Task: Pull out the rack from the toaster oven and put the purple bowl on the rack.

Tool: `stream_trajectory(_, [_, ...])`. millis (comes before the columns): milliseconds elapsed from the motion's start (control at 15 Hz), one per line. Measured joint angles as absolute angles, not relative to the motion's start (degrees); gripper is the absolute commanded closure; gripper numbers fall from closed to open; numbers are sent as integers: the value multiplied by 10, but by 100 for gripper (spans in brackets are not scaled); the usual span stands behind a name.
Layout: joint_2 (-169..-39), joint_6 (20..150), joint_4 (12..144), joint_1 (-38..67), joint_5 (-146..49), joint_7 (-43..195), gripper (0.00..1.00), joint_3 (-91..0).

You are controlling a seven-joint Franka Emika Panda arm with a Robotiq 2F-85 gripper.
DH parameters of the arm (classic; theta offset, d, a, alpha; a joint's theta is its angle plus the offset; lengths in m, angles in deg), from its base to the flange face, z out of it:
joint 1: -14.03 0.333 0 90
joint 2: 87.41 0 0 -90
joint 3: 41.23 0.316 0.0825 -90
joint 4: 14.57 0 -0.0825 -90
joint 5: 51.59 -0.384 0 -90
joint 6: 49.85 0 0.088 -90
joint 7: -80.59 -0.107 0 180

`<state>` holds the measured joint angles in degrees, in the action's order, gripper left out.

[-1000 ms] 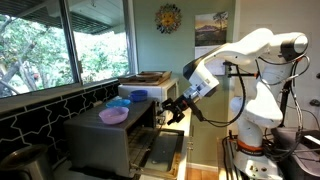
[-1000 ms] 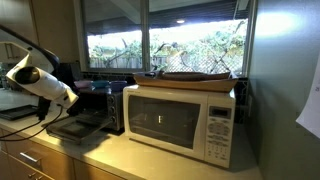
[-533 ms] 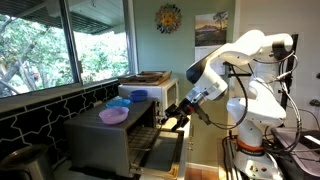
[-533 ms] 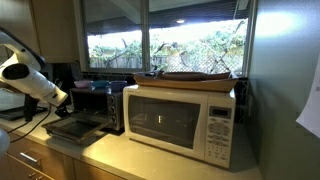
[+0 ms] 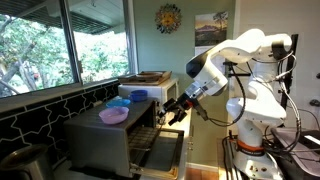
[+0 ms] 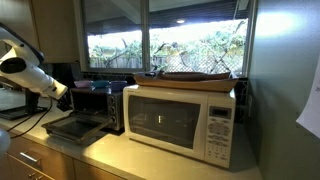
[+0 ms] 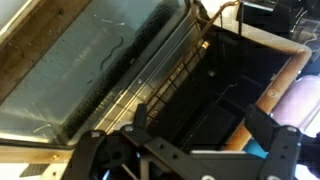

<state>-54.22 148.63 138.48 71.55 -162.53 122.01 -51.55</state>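
gripper (image 7: 190,150): mine, fingers spread wide with nothing between them. It hangs in front of the toaster oven (image 5: 100,145), above its dropped door and touching nothing.
door (image 7: 90,50): glass panel folded down flat at the front of the toaster oven. The wrist view looks down on it at a slant.
rack (image 7: 165,85): thin wire shelf at the mouth of the toaster oven's cavity, front edge close to the door hinge. I can't tell how much of it is out of the cavity.
cavity: dark inside the toaster oven, detail too dim to read.
purple bowl (image 5: 113,116): upright on the flat top of the toaster oven, near its front edge. It is not on the rack. In the wrist view it shows as a lavender patch at the right edge.
blue bowls (image 5: 130,97): also on top of the toaster oven, behind the purple bowl.
microwave (image 6: 180,120): white, just beside the toaster oven on the same counter, door closed.
tray (image 6: 195,77): shallow wooden one lying on top of the microwave, well apart from the toaster oven's door.
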Motion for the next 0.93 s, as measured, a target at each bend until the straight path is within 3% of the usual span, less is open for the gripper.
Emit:
stream_trajectory(267, [-547, 1574, 1312, 803, -1659, 1307, 0, -552])
stream_trajectory(667, [-572, 1739, 1115, 971, -1794, 1522, 0, -684])
stream_trajectory(933, [-624, 1760, 980, 993, -1888, 1661, 0, -727])
